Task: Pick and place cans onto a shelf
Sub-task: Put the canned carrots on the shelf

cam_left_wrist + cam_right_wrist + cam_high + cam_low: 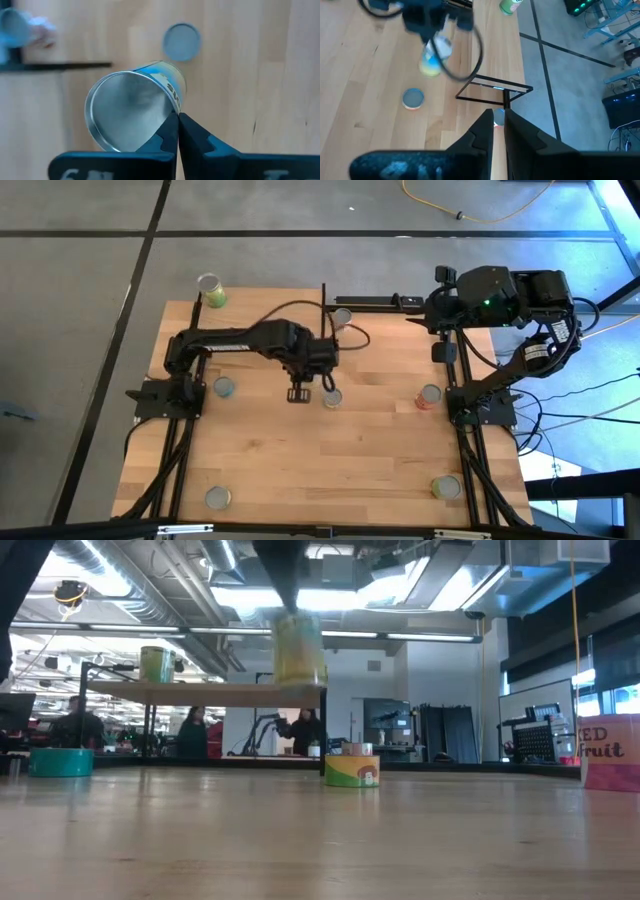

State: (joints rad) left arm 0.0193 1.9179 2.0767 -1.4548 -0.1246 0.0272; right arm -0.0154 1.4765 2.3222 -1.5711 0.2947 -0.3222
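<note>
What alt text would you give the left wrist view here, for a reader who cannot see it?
The left hand, its fingers pinched together, holds a tilted can by the rim, silvery end toward the camera, above the light-wood tabletop. Another can stands upright on the wood beyond it.

The left gripper [177, 131] hangs clamped above the table's [380, 460] middle, while the right arm [500, 305] waits folded at the table's right edge.

Held can [132, 110]: yellow-blue label, silvery top, tilted, lifted off the table.
Shelf [200, 692]: light-wood board on thin black posts; a green can [155, 664] upright on it.
Other cans: scattered, upright on the tabletop.
</note>
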